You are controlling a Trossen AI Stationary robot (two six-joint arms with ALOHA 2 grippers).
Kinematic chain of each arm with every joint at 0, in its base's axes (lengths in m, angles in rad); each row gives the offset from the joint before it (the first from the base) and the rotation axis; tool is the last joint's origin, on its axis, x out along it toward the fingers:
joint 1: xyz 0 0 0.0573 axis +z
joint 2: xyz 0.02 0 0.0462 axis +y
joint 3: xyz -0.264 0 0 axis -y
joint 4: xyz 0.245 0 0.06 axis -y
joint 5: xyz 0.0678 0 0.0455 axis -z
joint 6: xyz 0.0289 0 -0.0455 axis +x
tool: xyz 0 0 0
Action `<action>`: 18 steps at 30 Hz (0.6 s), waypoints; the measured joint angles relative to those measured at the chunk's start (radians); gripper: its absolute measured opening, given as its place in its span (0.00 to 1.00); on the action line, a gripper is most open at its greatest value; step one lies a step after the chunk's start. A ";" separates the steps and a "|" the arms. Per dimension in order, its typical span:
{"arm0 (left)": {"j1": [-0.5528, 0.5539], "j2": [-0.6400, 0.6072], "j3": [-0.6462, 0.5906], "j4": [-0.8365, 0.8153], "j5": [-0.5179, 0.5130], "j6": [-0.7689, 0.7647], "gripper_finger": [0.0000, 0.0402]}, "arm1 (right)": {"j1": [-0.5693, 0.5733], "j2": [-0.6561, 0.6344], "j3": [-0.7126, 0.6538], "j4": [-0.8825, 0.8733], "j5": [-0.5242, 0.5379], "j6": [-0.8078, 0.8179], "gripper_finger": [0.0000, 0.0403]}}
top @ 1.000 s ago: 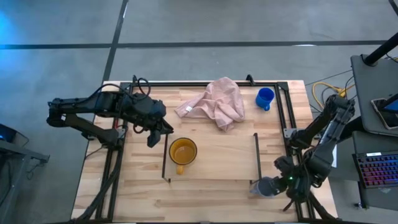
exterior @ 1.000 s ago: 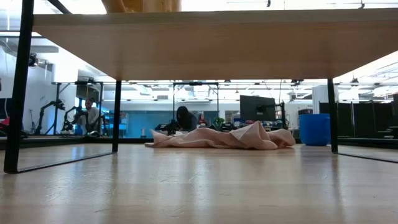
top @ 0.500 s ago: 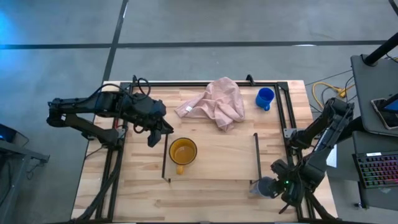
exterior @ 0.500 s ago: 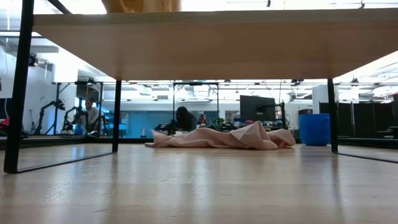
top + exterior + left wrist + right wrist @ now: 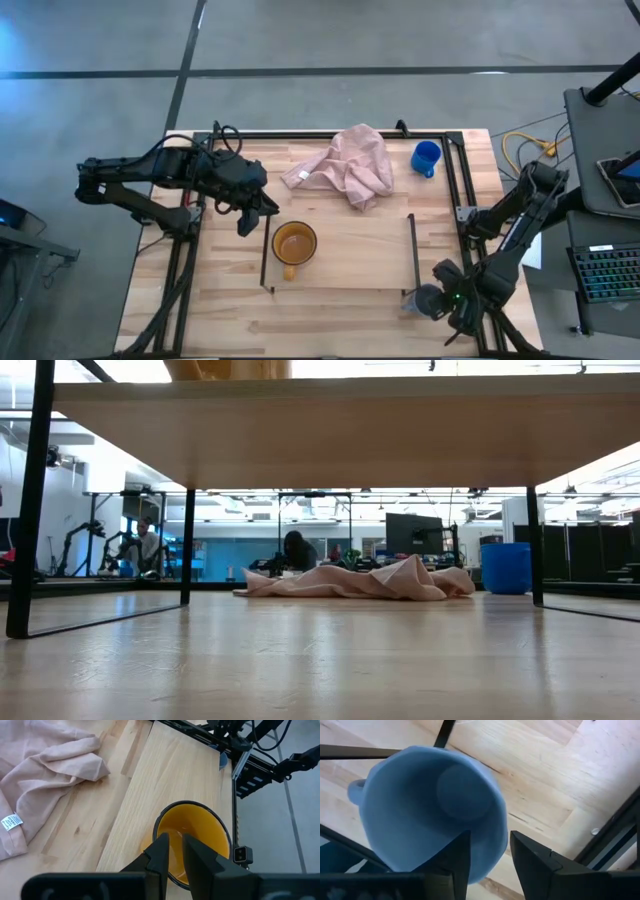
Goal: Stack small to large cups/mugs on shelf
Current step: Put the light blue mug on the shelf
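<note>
Yellow-orange mug (image 5: 294,243): we find it upright on the shelf (image 5: 350,250), near the shelf's left rail, handle toward the table's near edge.
Grey mug (image 5: 425,299): it sits at the near right corner of the shelf, just outside the right rail; in the right wrist view (image 5: 427,807) its rim lies between the fingers, one finger inside and one outside.
Blue mug (image 5: 426,157): we see it upright at the far right of the table (image 5: 230,310), well apart from the shelf (the low view shows it (image 5: 506,568) right of the cloth).
Shelf: a light board with thin black rails at its two short ends, set on the middle of the table.
Right gripper (image 5: 447,299): at the table's near right corner, touching the grey mug; its fingers (image 5: 532,865) straddle the mug wall with a gap visible, so we cannot tell whether they grip it.
Left gripper (image 5: 262,207): it hovers just left of the shelf's left rail, near the yellow-orange mug; its fingers (image 5: 159,852) are close together with a narrow gap and nothing between them.
Pink cloth (image 5: 345,167): crumpled at the far middle of the table, beyond the shelf.
</note>
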 joint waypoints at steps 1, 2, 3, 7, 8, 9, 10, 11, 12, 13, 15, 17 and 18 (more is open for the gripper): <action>0.000 0.000 0.000 0.000 0.000 0.000 0.10 | 0.000 0.000 -0.001 0.000 0.000 0.000 0.32; 0.000 0.000 0.000 0.000 0.000 0.000 0.10 | 0.000 0.000 -0.001 0.001 0.000 0.000 0.32; 0.000 0.000 0.000 0.000 0.000 0.000 0.10 | 0.000 -0.001 -0.001 0.002 0.000 -0.001 0.30; 0.000 0.000 0.000 0.000 0.000 0.000 0.10 | 0.000 -0.002 -0.001 0.002 -0.001 -0.008 0.23; 0.000 0.000 0.000 0.000 0.000 0.000 0.10 | 0.000 -0.002 -0.001 0.001 -0.003 -0.008 0.20; 0.000 0.000 0.000 0.000 0.000 0.000 0.10 | 0.000 -0.002 -0.001 0.001 -0.005 -0.008 0.18; 0.000 0.000 0.000 0.000 0.000 0.000 0.10 | 0.000 -0.002 -0.001 0.002 -0.005 -0.009 0.15; 0.000 0.000 0.000 0.000 0.000 0.000 0.10 | 0.000 -0.002 -0.001 0.002 -0.004 -0.008 0.12; 0.000 0.000 -0.001 0.000 0.000 0.000 0.10 | 0.000 -0.002 -0.001 0.002 -0.003 -0.008 0.10; 0.000 0.000 -0.001 0.000 0.000 0.000 0.10 | 0.000 -0.002 -0.001 0.003 -0.003 -0.009 0.08; 0.000 0.000 -0.001 0.000 0.000 0.000 0.10 | 0.000 -0.002 -0.001 0.003 -0.004 -0.015 0.05; 0.000 0.000 -0.001 0.000 0.001 0.000 0.10 | 0.002 -0.002 -0.001 0.002 -0.004 -0.024 0.04; 0.000 0.000 -0.001 0.000 0.000 0.000 0.10 | 0.002 -0.002 -0.001 0.002 -0.006 -0.032 0.03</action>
